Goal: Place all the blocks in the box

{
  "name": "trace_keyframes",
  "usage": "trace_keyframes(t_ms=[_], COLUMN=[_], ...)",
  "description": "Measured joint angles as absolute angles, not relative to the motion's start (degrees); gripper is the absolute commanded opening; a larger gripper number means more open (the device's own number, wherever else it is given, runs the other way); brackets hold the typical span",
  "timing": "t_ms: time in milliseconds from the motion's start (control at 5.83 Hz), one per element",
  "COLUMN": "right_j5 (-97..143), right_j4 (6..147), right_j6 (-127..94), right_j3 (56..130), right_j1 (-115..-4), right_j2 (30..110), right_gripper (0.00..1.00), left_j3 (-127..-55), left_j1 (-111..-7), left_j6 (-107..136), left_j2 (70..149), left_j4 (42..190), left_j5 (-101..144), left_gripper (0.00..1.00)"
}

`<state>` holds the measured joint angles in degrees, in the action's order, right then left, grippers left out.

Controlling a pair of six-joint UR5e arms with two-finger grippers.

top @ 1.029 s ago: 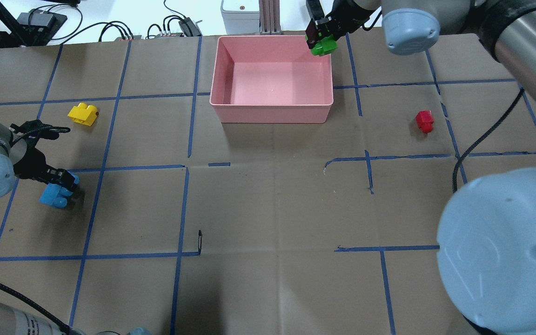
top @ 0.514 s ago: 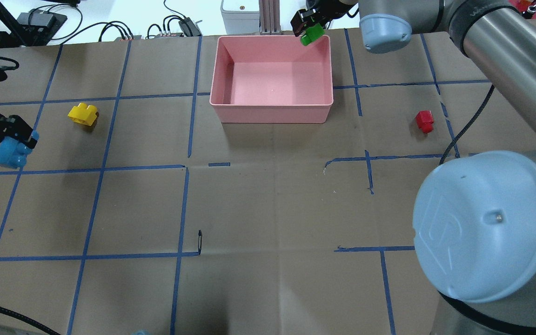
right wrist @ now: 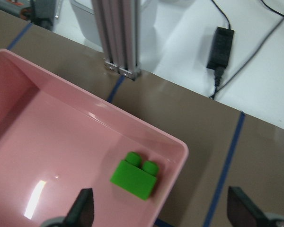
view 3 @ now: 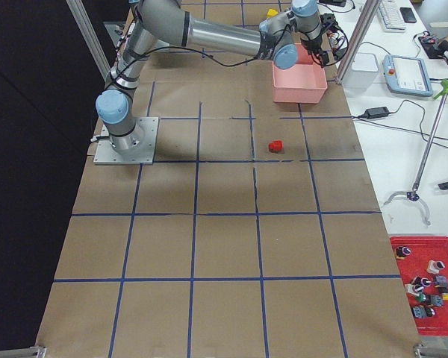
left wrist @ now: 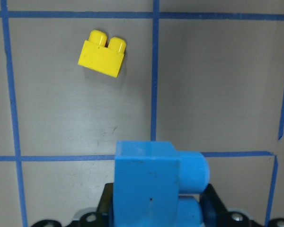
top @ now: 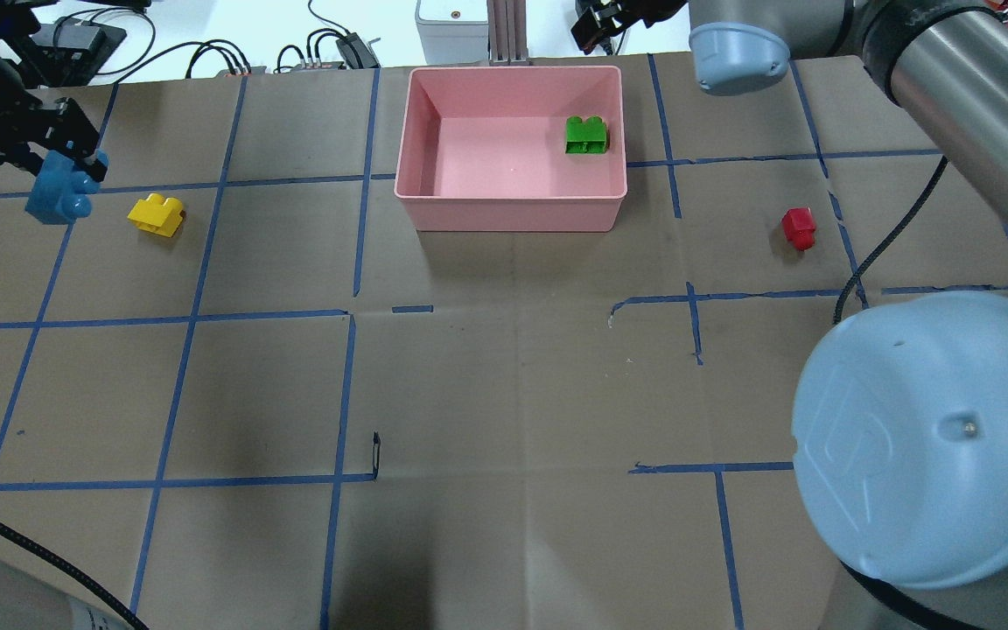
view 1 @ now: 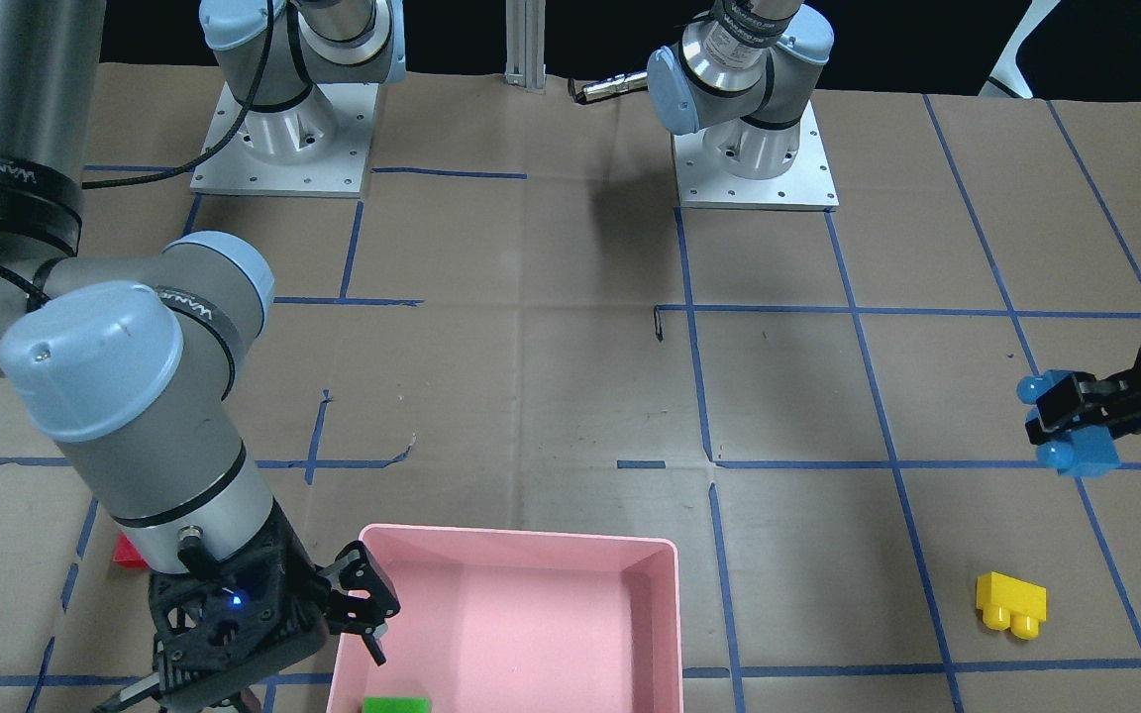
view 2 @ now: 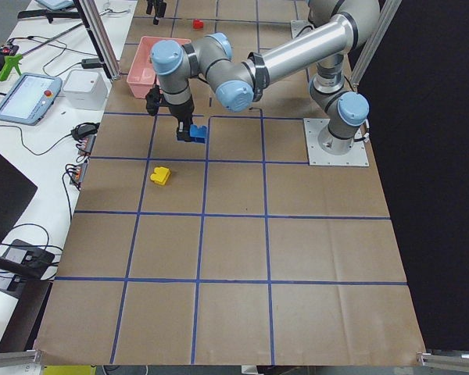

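The pink box (top: pixel 513 212) stands at the far middle of the table. The green block (top: pixel 585 136) lies inside it near its far right corner, also in the right wrist view (right wrist: pixel 135 177). My right gripper (top: pixel 596 22) is open and empty above that corner. My left gripper (top: pixel 66 162) is shut on the light-blue block (top: pixel 58 192) and holds it above the table, left of the yellow block (top: pixel 156 214). The left wrist view shows the blue block (left wrist: pixel 151 184) with the yellow block (left wrist: pixel 102 54) beyond it. The red block (top: pixel 798 227) lies on the table right of the box.
An aluminium post (top: pixel 504 31), a grey unit (top: pixel 451 22) and cables sit just behind the box. My right arm's elbow (top: pixel 933 437) fills the near right of the overhead view. Blue tape lines cross the brown table cover.
My right gripper opened and the green block dropped into the box. My left gripper carried the blue block up and farther away, to beside the yellow block.
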<state>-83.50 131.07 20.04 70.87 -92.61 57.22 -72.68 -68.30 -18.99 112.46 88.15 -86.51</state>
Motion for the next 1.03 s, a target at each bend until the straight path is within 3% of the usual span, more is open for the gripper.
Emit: trace_keyframes(t_ms=[514, 857, 1029], right_j5=[-90.6, -89.2, -88.9], right_j4=[121.7, 129.8, 133.2], right_j6=[19.4, 19.1, 18.0], right_j3=[83.8, 93.9, 95.8], right_j1=[-82.7, -76.0, -75.3], right_j2=[69.0, 70.4, 68.2], right_gripper=[0.99, 0.96, 0.96], left_j3=[-55.9, -47.2, -46.2], left_j1=[-86.5, -97.0, -99.4], left_j6=[8.2, 21.4, 24.6], left_j2=[125.0, 135.2, 139.2], left_j4=[88.1, 85.0, 81.5], left_j5=[-84.3, -84.8, -85.1], left_gripper=[0.14, 0.15, 0.77])
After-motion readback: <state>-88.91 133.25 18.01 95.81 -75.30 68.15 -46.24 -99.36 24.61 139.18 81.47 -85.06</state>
